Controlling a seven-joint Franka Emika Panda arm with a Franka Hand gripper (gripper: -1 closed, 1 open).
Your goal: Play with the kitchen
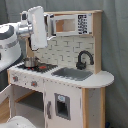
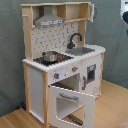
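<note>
The arm (image 1: 20,32) is hovering above the pot (image 1: 30,62) on the kitchen (image 2: 60,65); jaw state cannot be told. Oven door (image 2: 70,102) is hanging open.

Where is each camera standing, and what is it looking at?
First exterior view: stands in front of the kitchen, off toward its sink end, looking across the counter; the robot arm fills the first exterior view's left, above the pot.
Second exterior view: stands off toward the stove end, a little higher, seeing the open oven door; only a bit of the robot shows at the top right corner.
Both show the pot, faucet and sink.
</note>
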